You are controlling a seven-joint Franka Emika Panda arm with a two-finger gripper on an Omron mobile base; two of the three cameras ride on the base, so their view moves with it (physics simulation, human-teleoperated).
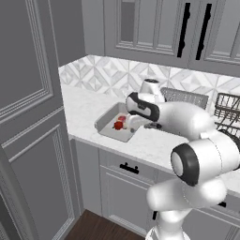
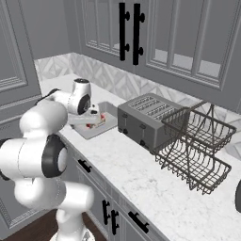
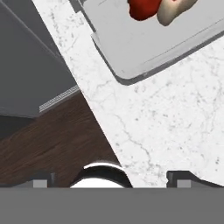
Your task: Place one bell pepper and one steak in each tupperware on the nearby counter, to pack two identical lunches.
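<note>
Arm hovering over the first packed tupperware, gripper spread and holding nothing.

The long marble bench (image 1: 89, 112) runs under grey cabinets, with a toaster (image 2: 143, 121) and a wire rack (image 2: 197, 143) further along it. The white arm (image 1: 187, 122) reaches forward and left, elbow bent, wrist turned down above the bench edge. A shallow grey tupperware (image 3: 131, 43) sits near the corner, a red bell pepper (image 3: 142, 9) and a pale steak (image 3: 175, 9) touching inside it. The gripper (image 3: 113, 181) looks down just beside that tray, its tips spread apart and empty. I'd judge one lunch packed; next comes fetching another pepper or steak for the second tupperware, which I can't spot.
</note>
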